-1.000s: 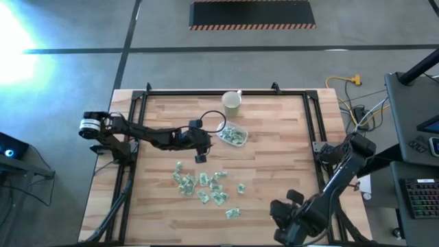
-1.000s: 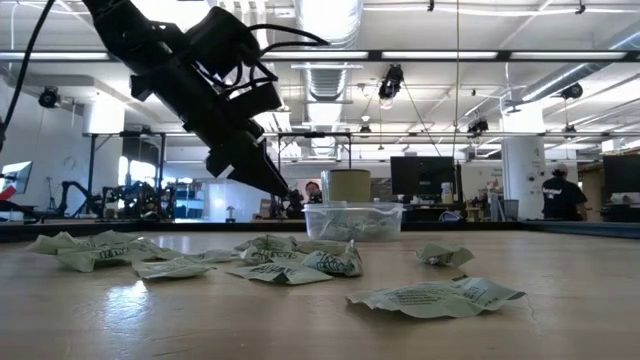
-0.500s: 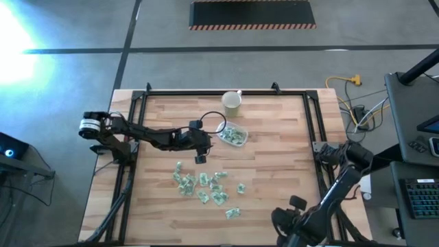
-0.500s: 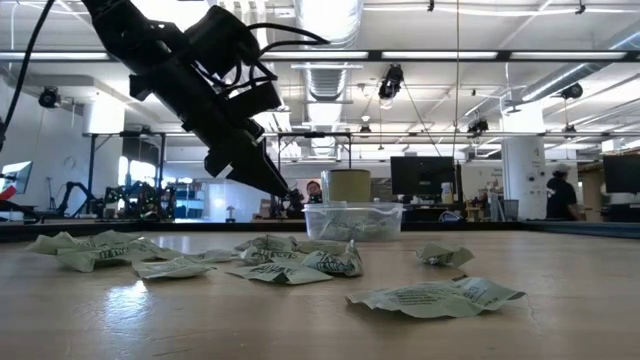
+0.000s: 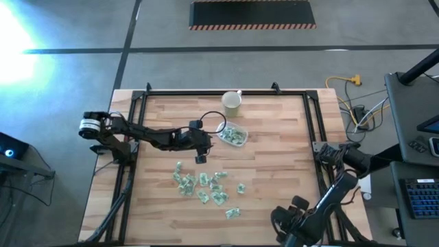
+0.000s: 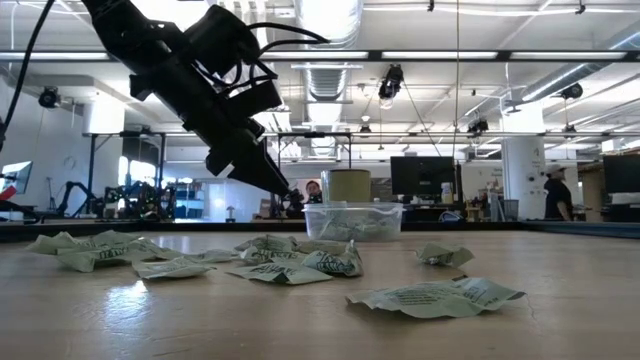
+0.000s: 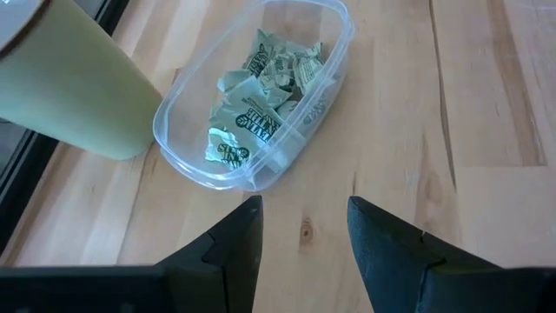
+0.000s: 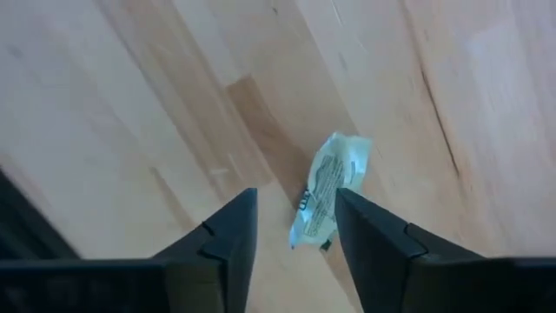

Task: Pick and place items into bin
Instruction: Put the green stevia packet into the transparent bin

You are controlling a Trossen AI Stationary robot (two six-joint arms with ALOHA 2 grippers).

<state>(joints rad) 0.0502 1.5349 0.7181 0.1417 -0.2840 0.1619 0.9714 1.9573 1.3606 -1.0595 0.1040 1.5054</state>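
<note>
My left gripper [image 7: 300, 239] hangs over the table [image 5: 274, 165] just short of the bin [image 7: 261, 96], fingers [image 7: 382, 235] spread with bare wood between them, nothing held. In the high view it [image 5: 203, 142] sits left of the bin [image 5: 232, 135], mid-table, arm reaching in from the left edge. The bin holds a few packets [image 7: 256, 104], crumpled together so I can't count them; its clear wall blurs the lower ones. Cup [image 7: 61, 87] touches or nearly touches the bin's side in my left wrist view, and it's cut off by the frame there; from above the cup [image 5: 232, 102] stands just beyond the bin at the far edge. Loose packets [image 5: 206, 186] lie scattered near of my left gripper, mid-table toward the near side, some overlapping, so the count is unclear. Low view: the left gripper [image 6: 285, 195] is above the tabletop beside the bin [image 6: 352, 220], its tips merging with the dark background. My right gripper [image 8: 291, 230] is at the near right corner, fingers [image 8: 373, 235] apart, one packet [image 8: 328, 196] lying on the wood in the gap between them; I can't tell whether either finger touches it. From above the right arm [image 5: 329, 199] runs off the bottom edge and its gripper is mostly in view. A person [image 6: 553, 195] stands far back in the room, small and hard to make out.
</note>
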